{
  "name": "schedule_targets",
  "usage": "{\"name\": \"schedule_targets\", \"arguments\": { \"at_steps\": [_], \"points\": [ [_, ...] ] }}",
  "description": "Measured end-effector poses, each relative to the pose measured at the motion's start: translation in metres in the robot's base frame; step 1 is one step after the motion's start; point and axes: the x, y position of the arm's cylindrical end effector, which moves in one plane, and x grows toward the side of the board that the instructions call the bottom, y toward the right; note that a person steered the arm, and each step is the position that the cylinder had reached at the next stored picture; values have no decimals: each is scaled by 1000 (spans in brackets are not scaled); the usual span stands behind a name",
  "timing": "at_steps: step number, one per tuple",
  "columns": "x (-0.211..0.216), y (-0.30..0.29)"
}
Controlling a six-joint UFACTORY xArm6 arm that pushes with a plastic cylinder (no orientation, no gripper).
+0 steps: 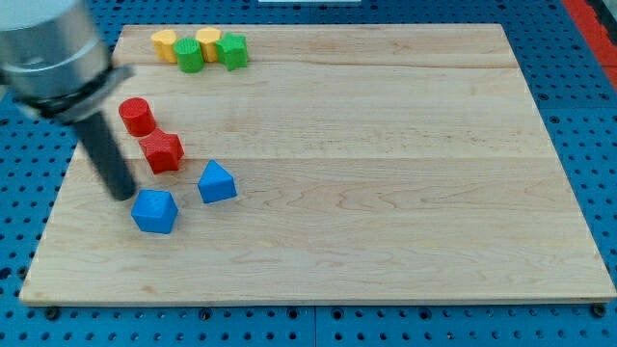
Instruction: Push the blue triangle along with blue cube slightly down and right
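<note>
One dark rod is ending this arm, with no jaws fitted, so no open or closed state applies; my tip (pixel 122 196) is moving low over the counter (pixel 386 193) at the view's left. My tip is just up and to the left of the blue cube (pixel 154 211), near it, though whether the two are touching cannot be told. Lying just to the right of that cube and slightly higher is the blue triangle (pixel 216 182), with a narrow strip of wood showing between the two blue blocks. Just above them, a red block of star-like outline (pixel 161 151) is sitting beside the rod's right flank, and a red cylinder (pixel 136 117) is standing just above it. Four more blocks are clustering at the counter's top left edge: a yellow heart-shaped block, a green cylinder (pixel 189 55), a second yellow block (pixel 208 42) and a green block of irregular outline (pixel 232 50), packed closely side by side. Surrounding the wooden counter is a blue perforated base (pixel 29 241).
</note>
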Motion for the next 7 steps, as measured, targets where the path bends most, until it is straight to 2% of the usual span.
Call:
{"name": "schedule_targets", "arguments": {
  "at_steps": [1,2,3,5,6,7],
  "points": [
    [44,-33],
    [75,-41],
    [64,-19],
    [19,87],
    [16,117],
    [25,86]
  ]
}}
